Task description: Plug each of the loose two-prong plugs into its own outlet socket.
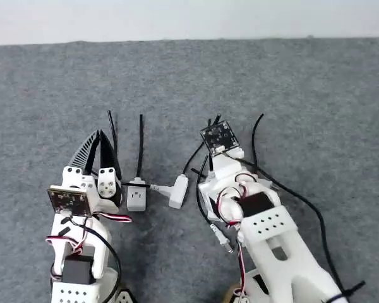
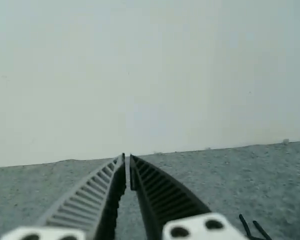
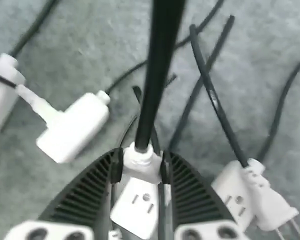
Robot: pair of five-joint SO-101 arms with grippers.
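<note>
The right hand is clenched on a white plug, above a white outlet socket. Its ribbed fingers press the plug's two sides, and the socket's face with its slots shows beyond them, turned toward the wrist camera. A thick black cord rises from the held plug.

Just beside that hand a loose two-prong plug lies on the grey bench. Its metal prongs point toward the arm's base and its own black cord trails away across the surface. It lies up against another white socket.

The left hand is shut with its fingers pressed tip to tip, grasping nothing. It points away from its base, lifted enough that its camera looks over the bench to the pale wall.

Between the two arms in the high view sits another socket, face up with the slots showing, its black cord running straight away from the arms. A flat white block lies just beside it — a plug whose black cord passes over the socket goes into the block's side. Farther out, several black cord ends curl over the bench.
</note>
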